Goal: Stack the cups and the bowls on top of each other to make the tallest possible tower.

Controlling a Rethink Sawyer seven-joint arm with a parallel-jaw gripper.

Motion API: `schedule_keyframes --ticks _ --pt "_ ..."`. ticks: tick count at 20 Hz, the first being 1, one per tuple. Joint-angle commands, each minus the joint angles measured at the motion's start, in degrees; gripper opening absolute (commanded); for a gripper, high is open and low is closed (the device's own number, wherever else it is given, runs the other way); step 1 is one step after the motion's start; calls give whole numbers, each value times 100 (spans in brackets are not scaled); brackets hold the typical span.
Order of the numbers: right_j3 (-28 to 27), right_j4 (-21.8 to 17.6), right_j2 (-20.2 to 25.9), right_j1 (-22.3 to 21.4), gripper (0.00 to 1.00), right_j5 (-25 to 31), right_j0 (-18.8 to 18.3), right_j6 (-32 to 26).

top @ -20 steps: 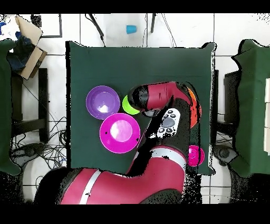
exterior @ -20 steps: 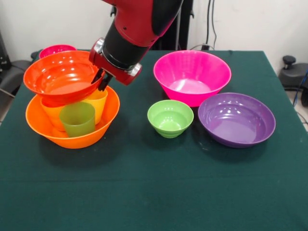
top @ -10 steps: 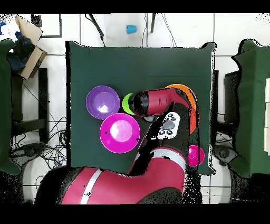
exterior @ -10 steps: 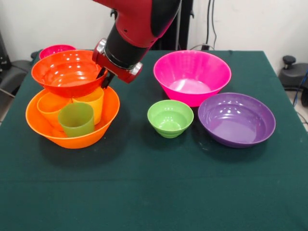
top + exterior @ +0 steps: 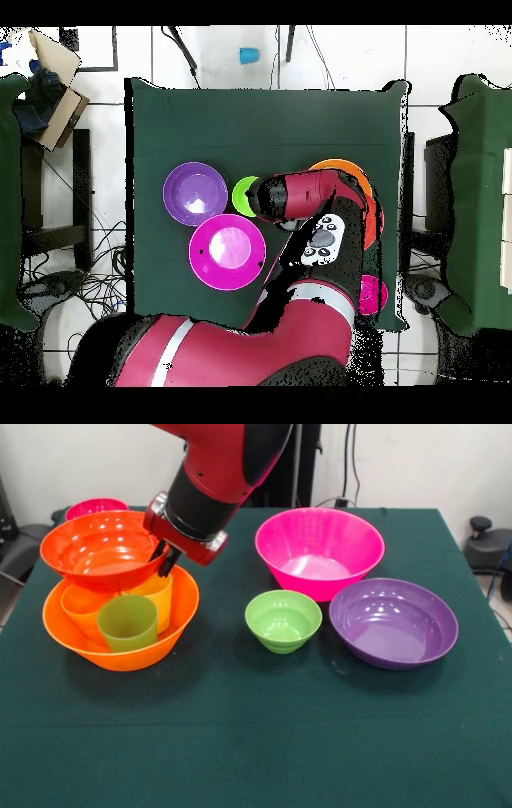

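Note:
My gripper (image 5: 164, 558) is shut on the right rim of the wide red-orange bowl (image 5: 96, 552) and holds it just above the tower. The tower's base is the large orange bowl (image 5: 120, 654) at the left. An orange cup (image 5: 80, 604), a yellow cup (image 5: 158, 594) and a green cup (image 5: 128, 622) stand inside it. In the overhead view my arm hides the gripper and most of the orange bowl (image 5: 340, 167).
The large pink bowl (image 5: 318, 550), small light green bowl (image 5: 282, 620) and wide purple bowl (image 5: 394, 622) sit at centre and right. A small crimson bowl (image 5: 96, 506) sits behind the tower. A blue cup (image 5: 248, 55) lies on the floor beyond the table.
The red-orange bowl was tilted and low on the cups. It has levelled at about the same height, and in the last half second shifted a little left with the gripper.

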Motion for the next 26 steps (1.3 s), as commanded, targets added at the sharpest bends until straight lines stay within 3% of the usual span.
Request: schedule_keyframes --ticks 1,26 --pt "31 62 496 385 0 -636 -16 607" --pt "-587 359 573 397 0 421 104 365"
